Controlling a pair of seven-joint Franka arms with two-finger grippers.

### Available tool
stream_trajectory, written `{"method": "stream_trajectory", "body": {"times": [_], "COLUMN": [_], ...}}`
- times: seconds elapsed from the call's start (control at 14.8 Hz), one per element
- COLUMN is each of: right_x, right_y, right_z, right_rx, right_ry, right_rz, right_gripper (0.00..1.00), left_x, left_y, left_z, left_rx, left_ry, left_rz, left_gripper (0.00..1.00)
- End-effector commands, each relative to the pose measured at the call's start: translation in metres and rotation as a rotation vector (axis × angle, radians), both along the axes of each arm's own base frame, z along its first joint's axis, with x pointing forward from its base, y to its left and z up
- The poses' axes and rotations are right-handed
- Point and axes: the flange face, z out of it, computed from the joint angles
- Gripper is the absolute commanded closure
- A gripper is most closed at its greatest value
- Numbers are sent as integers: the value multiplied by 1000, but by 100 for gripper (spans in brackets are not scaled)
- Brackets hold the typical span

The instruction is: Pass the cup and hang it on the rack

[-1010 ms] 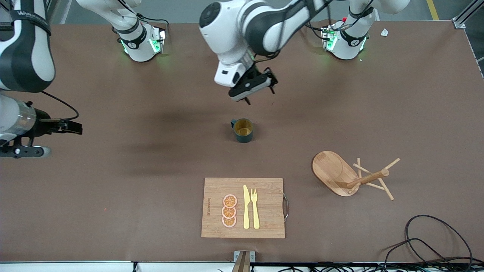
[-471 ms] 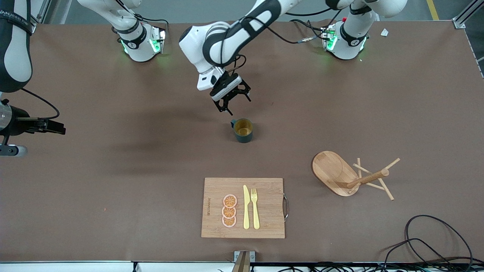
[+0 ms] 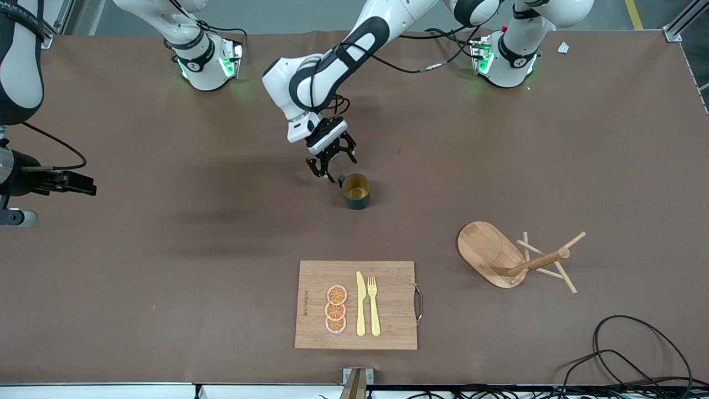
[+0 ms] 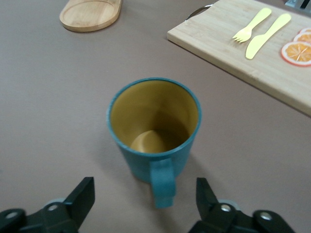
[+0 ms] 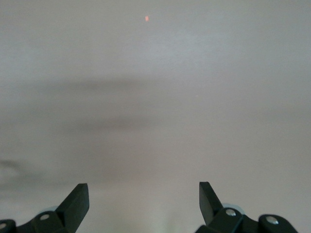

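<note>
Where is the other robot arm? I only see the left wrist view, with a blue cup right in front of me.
Observer: The right gripper waits open over bare table at the right arm's end.
Operator: What does the rack look like? I just see a bit of its base.
Observer: The rack has a post with thin pegs, all bare. It is nearer the front camera than the cup.
Operator: How many orange slices are there?
Observer: Three orange slices lie in a row on the cutting board, beside the knife.
</note>
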Motion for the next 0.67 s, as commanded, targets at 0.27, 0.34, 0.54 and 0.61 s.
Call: {"method": "stream_trajectory", "body": {"times": [0.27, 0.34, 0.54, 0.61], "right_x": [-11, -13, -28, -32], "right_y": [-1, -1, 2, 3], "right_z": [7, 8, 29, 31], "right_rx": [48, 46, 42, 40], "right_ry": [33, 35, 3, 0], "right_rz": [-13, -11, -4, -2], "right_gripper": [0, 0, 0, 0], "left_x": [-4, -4, -6, -6], "left_y": [-6, -5, -5, -5], "left_z": [-25, -28, -30, -31], "left_rx": [-8, -5, 0, 0], "left_ry": [-61, -60, -59, -58], "left_rz": [16, 17, 15, 15], "left_gripper": [27, 30, 40, 42]}}
